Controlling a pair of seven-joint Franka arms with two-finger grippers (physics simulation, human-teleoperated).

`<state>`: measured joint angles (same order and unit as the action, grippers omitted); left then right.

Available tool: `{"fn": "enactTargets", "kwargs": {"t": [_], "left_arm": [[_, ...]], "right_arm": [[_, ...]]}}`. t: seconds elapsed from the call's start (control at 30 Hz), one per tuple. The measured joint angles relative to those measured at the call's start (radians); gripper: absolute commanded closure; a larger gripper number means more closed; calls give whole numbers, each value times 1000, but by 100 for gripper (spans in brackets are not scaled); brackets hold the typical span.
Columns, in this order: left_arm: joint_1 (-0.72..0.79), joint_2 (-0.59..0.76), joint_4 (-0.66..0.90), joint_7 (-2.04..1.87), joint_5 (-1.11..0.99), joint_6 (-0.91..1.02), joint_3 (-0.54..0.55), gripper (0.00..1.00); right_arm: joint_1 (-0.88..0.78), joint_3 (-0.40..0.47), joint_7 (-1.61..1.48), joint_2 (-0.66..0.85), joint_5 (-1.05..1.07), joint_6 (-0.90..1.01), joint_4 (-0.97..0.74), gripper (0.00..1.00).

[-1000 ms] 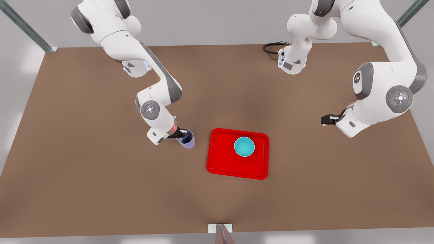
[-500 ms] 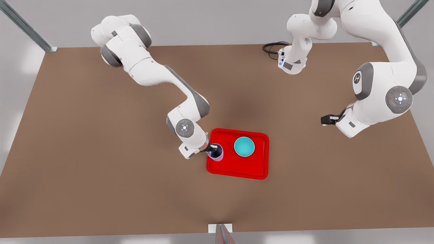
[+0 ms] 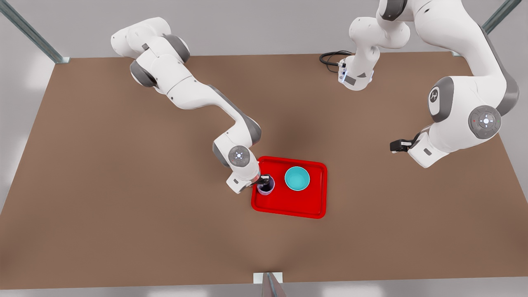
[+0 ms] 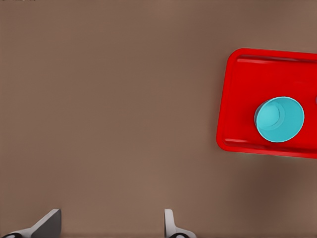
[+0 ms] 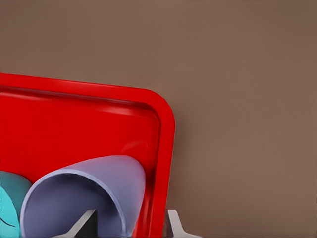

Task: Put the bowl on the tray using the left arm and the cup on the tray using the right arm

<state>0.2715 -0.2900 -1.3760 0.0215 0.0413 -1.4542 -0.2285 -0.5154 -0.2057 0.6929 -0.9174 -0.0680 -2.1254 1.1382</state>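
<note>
The cup stands on the red tray, at the tray's edge on the front view's left, and just beside it, apart from it, the teal bowl sits nearer the tray's middle. In the right wrist view the cup has one finger inside its dark mouth and the other finger outside the wall, over the tray's rim. So the right tool is open astride the cup's wall (the cup looks upright from the front). The tray lies on the brown table. The left tool waits well apart from the tray, on the front view's right, above bare table. Its two fingers are spread wide with nothing between them, and its wrist view sees the bowl on the tray farther off.
</note>
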Motion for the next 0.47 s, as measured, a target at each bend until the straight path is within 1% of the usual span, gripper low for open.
{"fn": "enactTargets", "kwargs": {"t": [0.1,0.13,0.17,0.2,0.23,0.27,0.3,0.33,0.37,0.4,0.43,0.47], "left_arm": [[0,0,0,2,0,0,0,0],[0,0,0,1,0,0,0,0],[0,0,0,2,0,0,0,0],[0,0,2,1,1,0,0,0],[-1,1,6,1,2,0,1,0],[0,0,6,2,2,0,2,0],[2,0,7,8,2,0,2,0],[4,0,8,12,1,0,3,0],[7,0,13,12,1,0,3,0],[6,0,15,12,0,0,3,0],[6,0,15,12,0,0,3,0],[8,-1,15,12,-1,0,3,0]], "right_arm": [[7,-1,-2,10,3,11,2,0],[23,-1,6,71,5,15,51,0],[74,-14,12,157,7,27,105,0],[142,-20,8,250,4,106,139,0],[240,-22,7,387,-6,145,234,0],[348,-37,-2,533,-32,149,369,0],[456,-66,-30,680,-36,218,486,0],[481,-11,-154,755,-35,357,475,0],[479,98,-332,804,7,482,429,0],[498,199,-484,806,70,577,356,0],[561,241,-562,804,103,660,304,0],[612,242,-571,802,105,695,287,0]]}}
